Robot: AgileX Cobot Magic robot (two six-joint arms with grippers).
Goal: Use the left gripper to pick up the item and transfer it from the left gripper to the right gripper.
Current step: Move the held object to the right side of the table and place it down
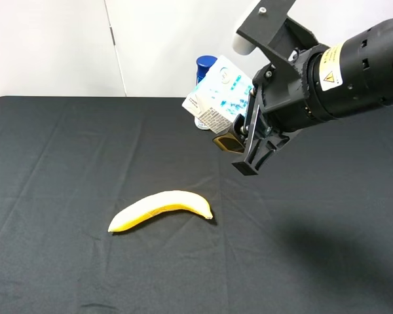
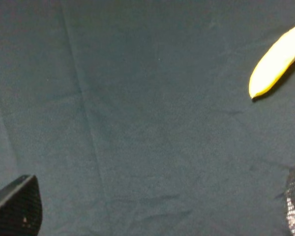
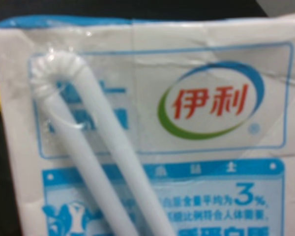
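Note:
The item (image 1: 219,98), a small white carton with blue print, hangs tilted in the air above the back middle of the table. My right gripper (image 1: 242,140), on the arm with the yellow warning label, is shut on its lower end. In the right wrist view the carton (image 3: 187,147) fills the frame, with a wrapped white straw (image 3: 83,147) stuck to its face. My left gripper (image 2: 155,211) is out of the exterior high view. Its own wrist view shows its fingertips (image 2: 14,206) wide apart over bare black cloth, open with nothing between them.
A yellow banana (image 1: 160,209) lies on the black tablecloth (image 1: 65,163) near the middle front, and also shows in the left wrist view (image 2: 278,59). A blue-capped spray can (image 1: 205,65) stands behind the carton at the table's back edge.

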